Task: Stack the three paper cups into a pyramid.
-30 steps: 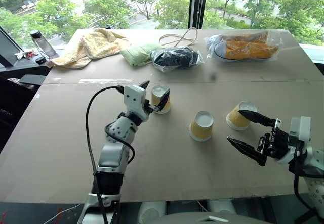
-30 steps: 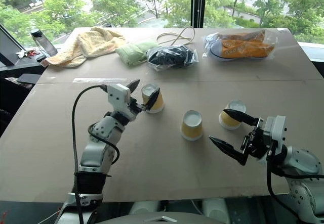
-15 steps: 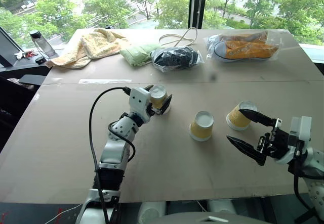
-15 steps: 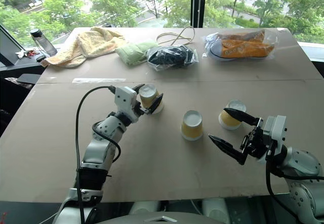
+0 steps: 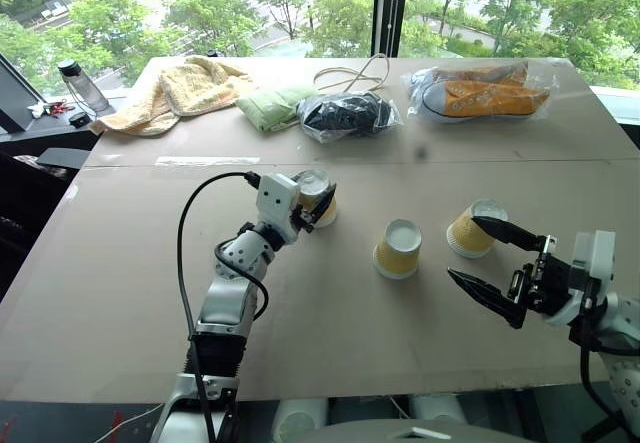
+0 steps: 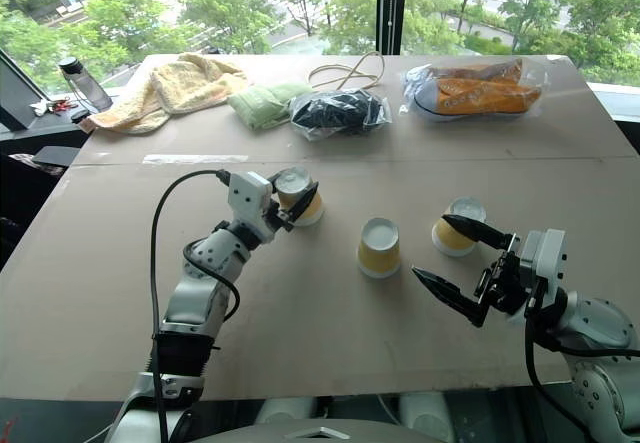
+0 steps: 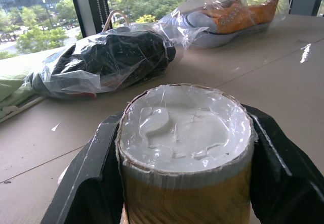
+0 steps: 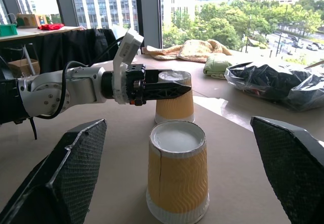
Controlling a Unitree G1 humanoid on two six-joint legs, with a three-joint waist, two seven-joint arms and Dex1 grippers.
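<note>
My left gripper (image 5: 312,206) is clamped on the far-left cup (image 5: 318,198) (upside down on the table (image 5: 120,283)); squeezing could crumple it. My right gripper (image 5: 492,266) gapes beside the far-right cup, risking a knock.

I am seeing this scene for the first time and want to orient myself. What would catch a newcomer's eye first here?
First, the left gripper, its fingers shut on an upside-down paper cup that stands on the brown table. Right of it stand the middle cup, also upside down, and a third cup; the right gripper waits open just in front of that one. Along the far edge lie a yellow towel and bagged orange shoes.
</note>
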